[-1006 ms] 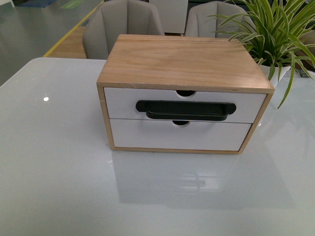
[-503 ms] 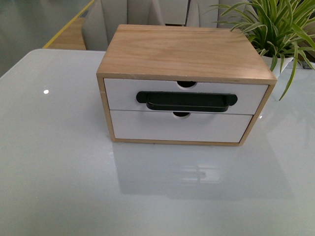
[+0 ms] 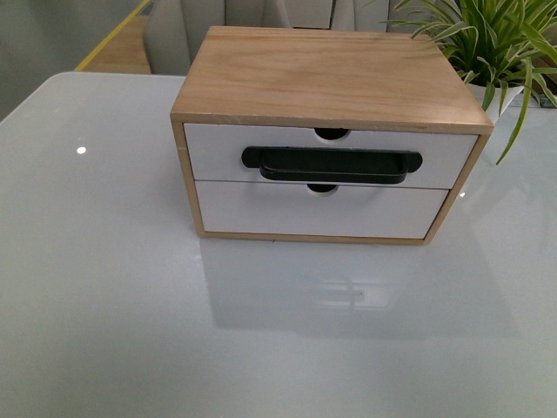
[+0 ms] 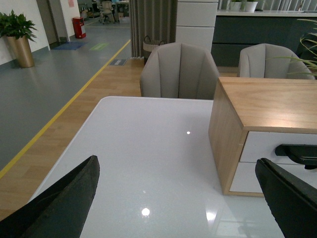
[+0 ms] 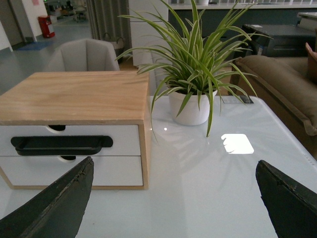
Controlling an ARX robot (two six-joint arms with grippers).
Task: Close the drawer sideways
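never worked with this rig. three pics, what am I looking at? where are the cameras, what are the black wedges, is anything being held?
It is a two-armed robot at a white table. The front view comes from a camera on its body, looking ahead; neither arm shows there. The other two come from cameras on each wrist.

The black wedges are gripper fingers seen from close behind: the left gripper and the right gripper. Both are spread wide with nothing between them, so nothing is held.

On the table stands a small wooden cabinet with two white fronts. The drawer to be closed is the upper one, with the black bar handle. Its front looks about flush with the frame here. A potted plant stands beside the cabinet, on the robot's right. Grey chairs stand beyond the table.
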